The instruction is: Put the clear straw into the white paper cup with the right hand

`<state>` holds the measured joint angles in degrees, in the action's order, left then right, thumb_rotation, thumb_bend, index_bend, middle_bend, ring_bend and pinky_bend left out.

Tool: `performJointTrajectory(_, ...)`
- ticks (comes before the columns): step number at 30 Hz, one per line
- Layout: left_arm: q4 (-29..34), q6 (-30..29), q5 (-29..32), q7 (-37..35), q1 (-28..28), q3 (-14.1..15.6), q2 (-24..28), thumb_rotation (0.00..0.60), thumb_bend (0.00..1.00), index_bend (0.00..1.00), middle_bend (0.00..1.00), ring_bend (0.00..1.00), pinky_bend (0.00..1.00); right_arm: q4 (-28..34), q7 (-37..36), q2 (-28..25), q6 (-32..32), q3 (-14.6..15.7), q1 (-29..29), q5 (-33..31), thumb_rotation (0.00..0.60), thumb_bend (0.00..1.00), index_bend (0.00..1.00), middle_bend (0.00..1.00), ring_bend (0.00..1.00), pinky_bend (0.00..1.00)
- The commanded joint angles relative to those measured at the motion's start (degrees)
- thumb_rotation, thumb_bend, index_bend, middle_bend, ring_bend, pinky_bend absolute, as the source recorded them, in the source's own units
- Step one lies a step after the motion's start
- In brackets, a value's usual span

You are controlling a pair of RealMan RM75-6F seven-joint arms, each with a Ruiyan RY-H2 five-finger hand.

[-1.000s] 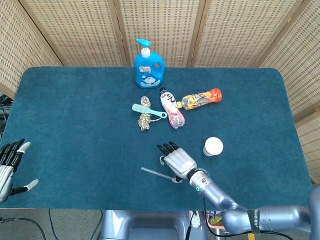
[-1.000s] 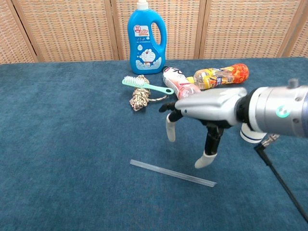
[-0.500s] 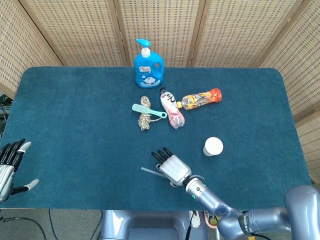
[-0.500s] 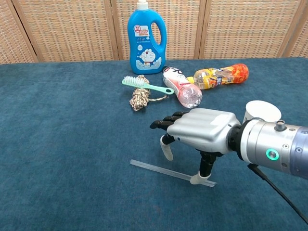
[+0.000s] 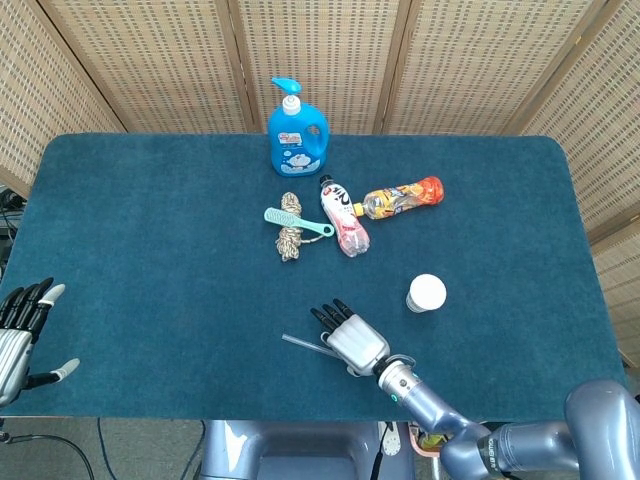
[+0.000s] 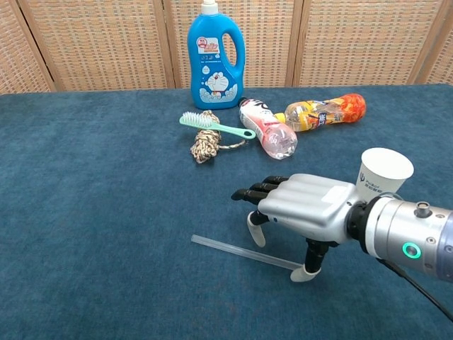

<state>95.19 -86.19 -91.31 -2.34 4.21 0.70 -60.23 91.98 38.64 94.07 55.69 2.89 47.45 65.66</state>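
Note:
The clear straw (image 6: pixel 226 249) (image 5: pixel 298 345) lies flat on the blue table near its front edge. My right hand (image 6: pixel 308 209) (image 5: pixel 352 340) is low over the straw's right half with its fingers spread. Its thumb tip (image 6: pixel 309 273) comes down at the straw's right end, and a fingertip (image 6: pixel 257 235) hangs just behind the straw. The hand holds nothing. The white paper cup (image 6: pixel 382 177) (image 5: pixel 426 293) stands upright just behind and to the right of that hand. My left hand (image 5: pixel 18 335) stays off the table's front left corner, empty, with its fingers extended.
At the back middle of the table stand a blue detergent bottle (image 5: pixel 297 135), a teal brush (image 5: pixel 295 222) over a rope bundle (image 5: pixel 289 240), a pink-white bottle (image 5: pixel 343 217) and an orange bottle (image 5: pixel 403 197), both lying down. The table's front edge is close to the straw.
My right hand has come down and toward the front edge onto the straw, its thumb now at the straw's right end. The cup is no longer hidden in the chest view. The straw has not moved.

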Motion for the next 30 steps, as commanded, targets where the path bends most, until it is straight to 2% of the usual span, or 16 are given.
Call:
performJointTrajectory(1, 0.00, 0.08, 0.10, 0.01, 0.05, -0.03, -0.01, 0.600, 0.13, 0.00, 0.00, 0.00, 0.00, -1.21, -0.38, 0.60, -0.08, 0.11, -0.65, 0.26, 0.600, 0.23, 0.44, 0.00, 0.00, 0.00)
performJointTrajectory(12, 0.04, 0.33, 0.22, 0.39, 0.16, -0.02, -0.14, 0.600, 0.13, 0.00, 0.00, 0.00, 0.00, -6.50, 1.15, 0.26, 0.52, 0.01, -1.32, 4.29, 0.600, 0.23, 0.44, 0.00, 0.00, 0.00)
performJointTrajectory(19, 0.04, 0.52, 0.32, 0.53, 0.24, -0.03, -0.25, 0.600, 0.13, 0.00, 0.00, 0.00, 0.00, -7.80, 1.22, -0.13, 0.92, -0.57, -1.59, 6.62, 0.600, 0.23, 0.44, 0.00, 0.00, 0.00)
performJointTrajectory(26, 0.14, 0.70, 0.49, 0.57, 0.29, -0.02, -0.20, 0.600, 0.13, 0.00, 0.00, 0.00, 0.00, -3.55, -0.26, -1.52, -0.34, -1.54, -1.78, 6.41, 0.600, 0.24, 0.44, 0.00, 0.00, 0.00)
performJointTrajectory(30, 0.20, 0.90, 0.52, 0.60, 0.36, 0.03, -0.18, 0.600, 0.13, 0.00, 0.00, 0.00, 0.00, 1.06, -2.65, -2.50, -1.23, -4.04, -1.75, 3.61, 0.600, 0.24, 0.44, 0.00, 0.00, 0.00)
